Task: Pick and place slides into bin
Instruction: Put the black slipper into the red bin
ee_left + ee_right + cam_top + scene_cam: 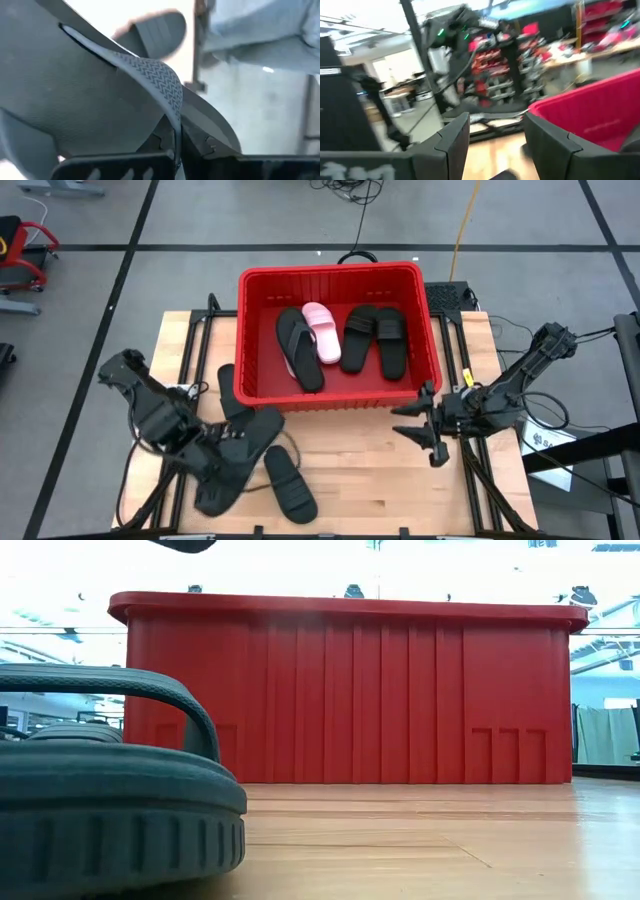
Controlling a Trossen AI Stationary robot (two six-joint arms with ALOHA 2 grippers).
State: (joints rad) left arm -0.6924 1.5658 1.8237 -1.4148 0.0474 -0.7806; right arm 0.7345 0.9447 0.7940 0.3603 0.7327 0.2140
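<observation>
The red bin (pixel 335 395) stands at the table's far middle and holds a black flip-flop (pixel 298 348), a pink slide (pixel 322 330) and two black slides (pixel 375 338). My left gripper (pixel 228 442) is at the near left, shut on a black flip-flop (pixel 235 465), whose sole fills the left wrist view (pixel 60 100). A black slide (pixel 290 483) lies sole-down on the table beside it, and looms large in the low view (pixel 100 800). Another black sandal (pixel 228 388) lies by the bin's left wall. My right gripper (pixel 428 432) is open and empty at the bin's near right corner. My left gripper pinches the flip-flop's thong strap (pixel 172 107), the patterned band that arches off the sole, between its two fingers. The strap runs edge-on down into the gap between them. The sole sits tilted beside the fingers; whether it is clear of the table, I cannot tell.
The bin's near wall (pixel 350 700) rises tall across the low view. In the right wrist view its rim (pixel 600 115) is just ahead of my open fingers. Bare wood (pixel 370 480) lies between the two grippers at the near middle.
</observation>
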